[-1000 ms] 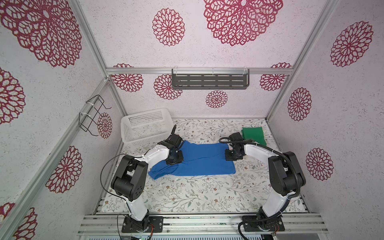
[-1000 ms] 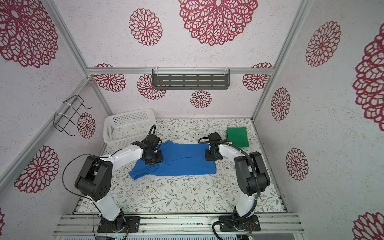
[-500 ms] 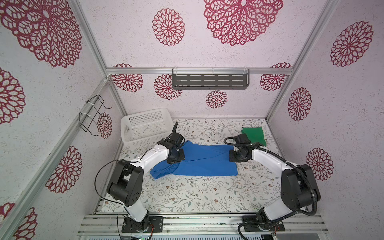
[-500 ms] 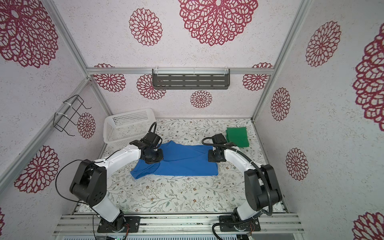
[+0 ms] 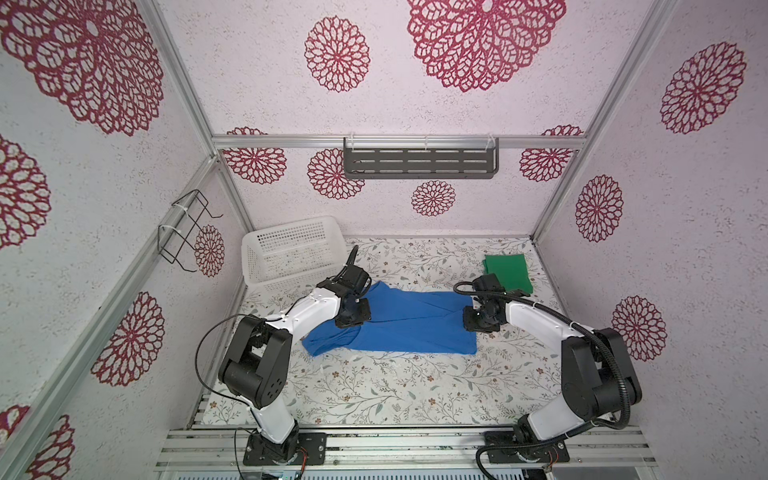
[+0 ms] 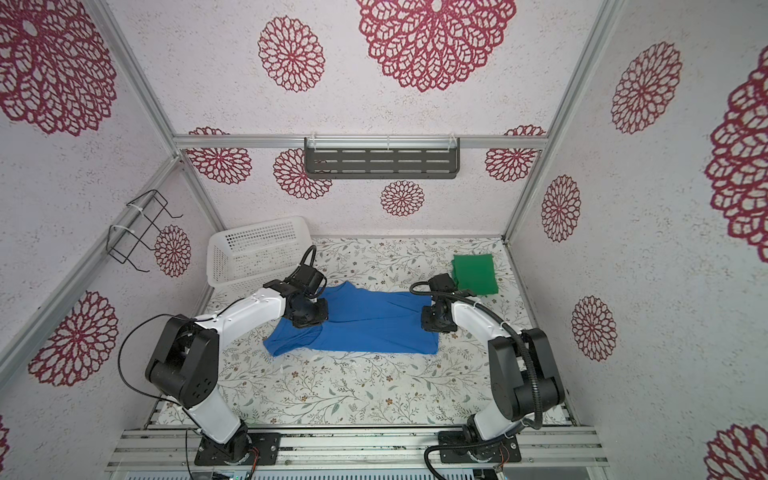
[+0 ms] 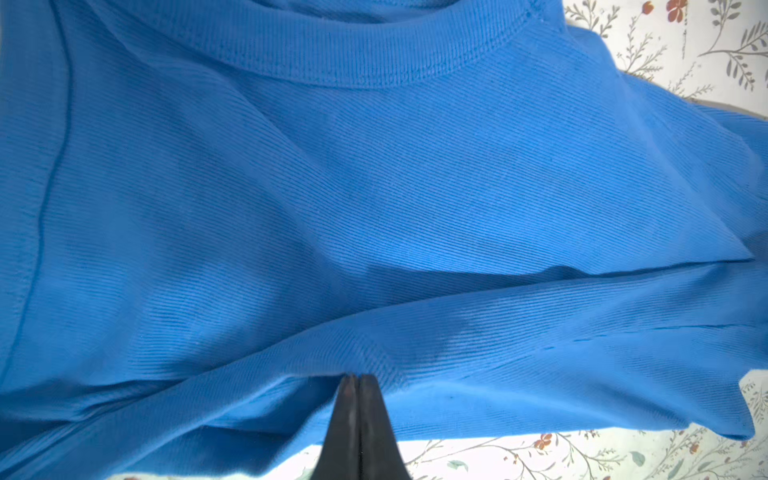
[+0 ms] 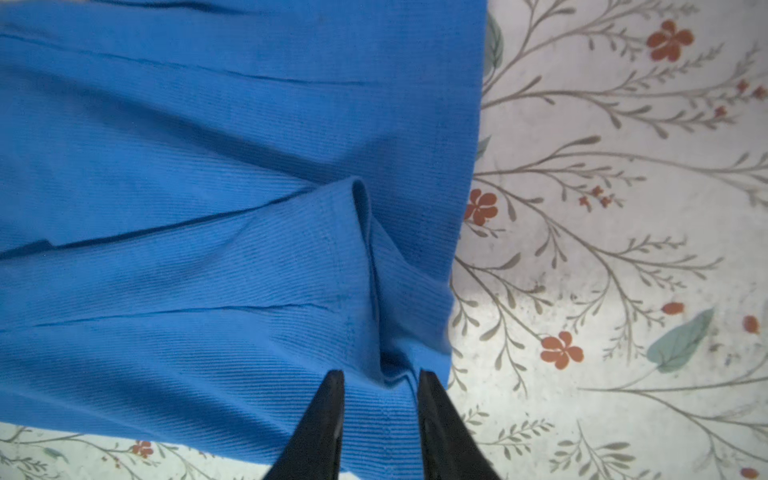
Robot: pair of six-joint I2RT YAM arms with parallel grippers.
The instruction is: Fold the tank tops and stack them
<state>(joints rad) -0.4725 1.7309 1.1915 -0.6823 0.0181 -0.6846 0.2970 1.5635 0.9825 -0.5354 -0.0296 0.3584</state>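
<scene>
The blue tank top [image 5: 411, 324] [image 6: 374, 320] lies lengthwise across the middle of the flowered table, its near long edge turned over onto itself. My left gripper [image 5: 353, 320] [image 7: 354, 376] is shut on a fold of the blue cloth [image 7: 374, 208] at its neck end. At the hem end my right gripper [image 5: 478, 322] [image 8: 380, 372] is open, its fingers astride the hem, holding nothing. The green tank top [image 5: 507, 270] [image 6: 475, 274] lies folded flat in the far right corner, just behind the right wrist.
A white perforated basket [image 5: 291, 253] stands at the far left, right behind the left wrist. A dark slotted shelf [image 5: 419, 158] hangs on the back wall and a black wire rack [image 5: 187, 232] on the left wall. Walls enclose the table on three sides.
The right gripper has opened and let go of the hem. The left gripper closed on the cloth at the neck end. Both arms shifted a little with the blue top.
</scene>
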